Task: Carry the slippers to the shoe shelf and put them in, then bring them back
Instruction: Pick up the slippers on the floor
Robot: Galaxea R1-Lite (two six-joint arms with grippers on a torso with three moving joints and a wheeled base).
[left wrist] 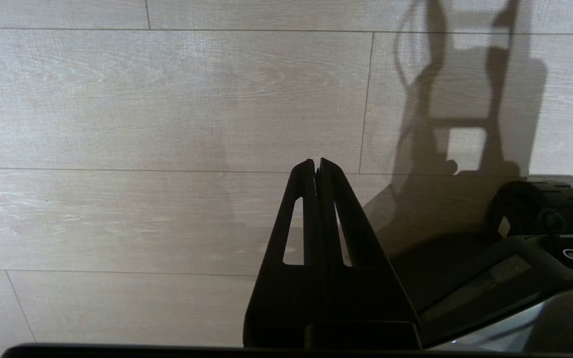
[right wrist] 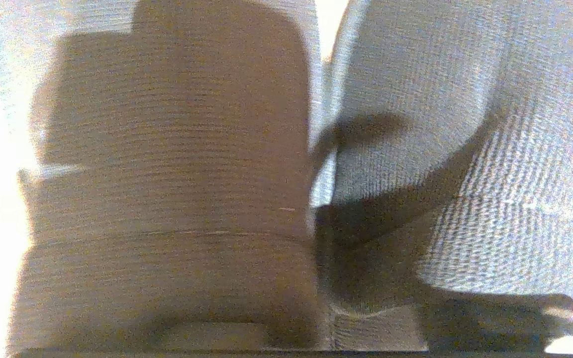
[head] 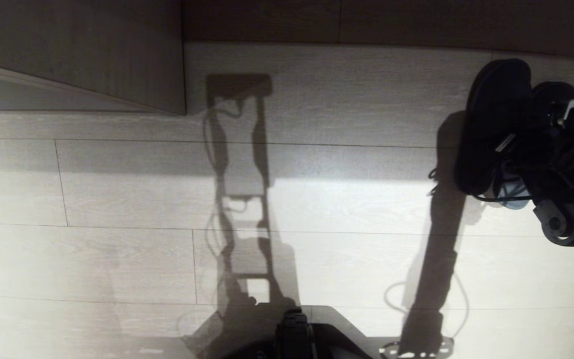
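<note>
Starting at the robot base [head: 317,334], sitting dark at the near edge. Finding the left tool [left wrist: 316,166] parked just beside it over the plank floor [head: 117,199], its fingers pressing together on nothing.

Moving farther out and to the right, meeting the right tool [head: 508,144] reaching in against the slippers [head: 491,124]. Seeing the pair standing on edge, one long dark sole facing left, with woven fabric filling the right wrist view. Not managing to tell whether this tool is standing apart or clamping on the pair, since the slippers and the wrist are hiding its fingers.

Looking to the far left, making out a light wood panel that is probably a corner of the shoe shelf [head: 92,55], well apart from the slippers.

Judging the risks:
- catching only one slipper, or only loose fabric, and so dropping the other during the carry.
- letting the soft uppers fold and slide out under a shallow pinch.
- snagging the arm's hanging cable while swinging across towards the shelf.
</note>
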